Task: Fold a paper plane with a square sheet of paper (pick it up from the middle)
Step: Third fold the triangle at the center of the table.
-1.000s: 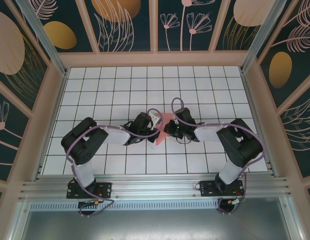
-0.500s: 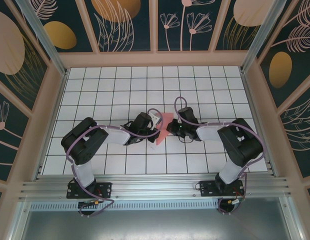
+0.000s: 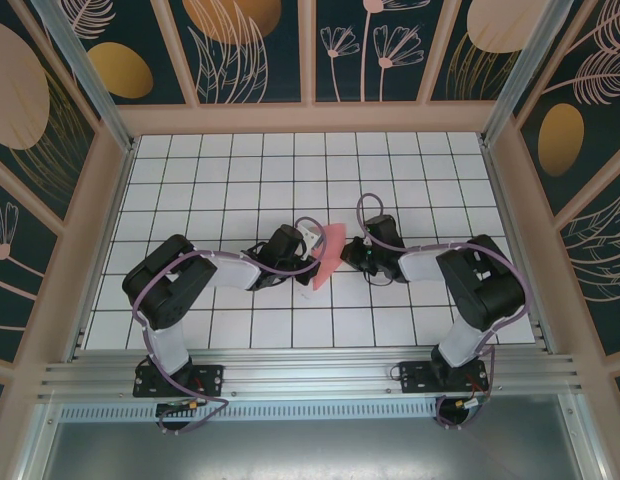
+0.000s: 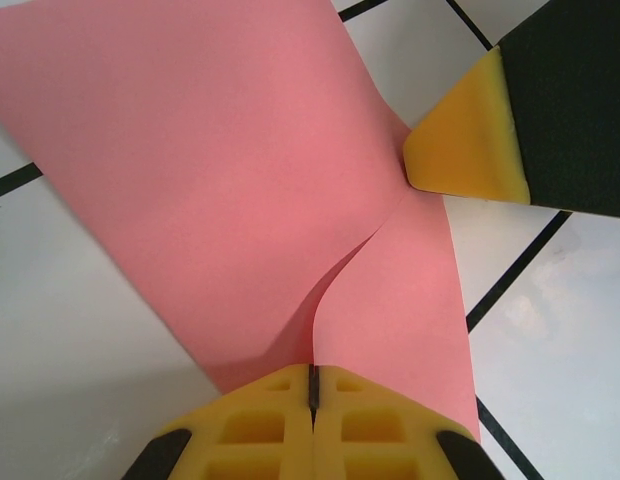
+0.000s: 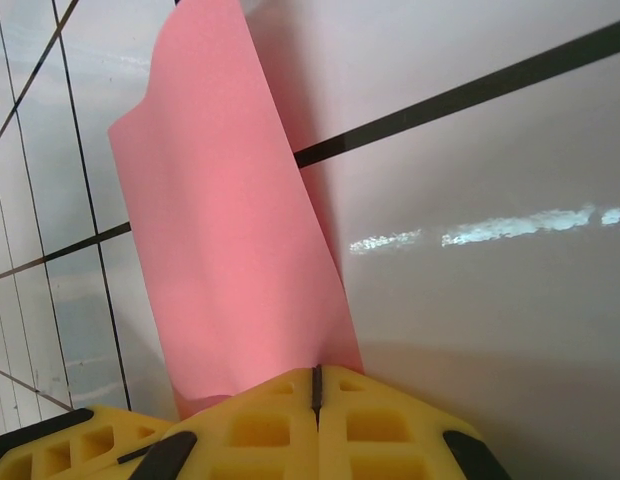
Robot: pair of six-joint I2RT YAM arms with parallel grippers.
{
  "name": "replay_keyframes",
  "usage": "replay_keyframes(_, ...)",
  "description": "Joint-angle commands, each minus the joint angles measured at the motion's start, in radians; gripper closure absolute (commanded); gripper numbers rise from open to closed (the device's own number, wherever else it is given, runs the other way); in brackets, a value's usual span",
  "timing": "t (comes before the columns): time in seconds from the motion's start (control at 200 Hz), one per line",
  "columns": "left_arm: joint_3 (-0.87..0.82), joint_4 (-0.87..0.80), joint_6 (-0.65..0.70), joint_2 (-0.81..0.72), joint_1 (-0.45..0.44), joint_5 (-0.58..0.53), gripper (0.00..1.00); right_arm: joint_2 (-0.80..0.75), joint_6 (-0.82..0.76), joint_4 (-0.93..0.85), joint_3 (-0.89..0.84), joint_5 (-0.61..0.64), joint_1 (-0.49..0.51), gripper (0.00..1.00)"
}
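Pink sheet of paper (image 3: pixel 331 247) lying between the two arms at the centre of the white gridded table (image 3: pixel 210 180), a touch toward 3 o'clock; resting on the surface, bent loosely into two flaps meeting along a curved seam. Left gripper (image 4: pixel 312 395) clenched on the sheet's edge at 6 o'clock of its own wrist view; right gripper (image 5: pixel 316 385) likewise shut but only pressing on the paper, with one yellow fingertip (image 4: pixel 458 140) touching the sheet at 2 o'clock in the left wrist view. Likely mid-fold, crease not yet sharp. For a clean fold: take up slack with a small, even pull; line up the edges before pressing; flatten against the table; avoid twisting, for fear of tearing or buckling at the pinch point.
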Motion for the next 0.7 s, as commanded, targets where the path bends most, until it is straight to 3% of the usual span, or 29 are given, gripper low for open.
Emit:
replay_keyframes(0.0, -0.033, -0.149, 0.005, 0.058, 0.000, -0.026, 1.00, -0.037, -0.041, -0.134, 0.035, 0.038, 0.005, 0.96)
replay_keyframes(0.175, -0.030, -0.156, -0.012, 0.027, 0.000, -0.021, 1.00, -0.119, -0.093, -0.276, 0.113, 0.128, 0.002, 0.92)
replay_keyframes(0.26, -0.020, -0.167, -0.031, -0.014, 0.001, -0.019, 0.91, -0.144, -0.099, -0.282, 0.109, 0.121, -0.009, 0.87)
replay_keyframes(0.425, 0.025, -0.217, -0.054, -0.096, 0.000, -0.058, 0.58, -0.171, -0.106, -0.280, 0.098, 0.107, -0.011, 0.82)
replay_keyframes(0.535, 0.041, -0.246, -0.066, -0.171, 0.000, -0.080, 0.49, -0.187, -0.104, -0.264, 0.086, 0.090, -0.009, 0.80)
replay_keyframes(0.696, 0.056, -0.270, -0.091, -0.246, 0.001, -0.085, 0.48, -0.182, -0.094, -0.221, 0.064, 0.046, -0.009, 0.78)
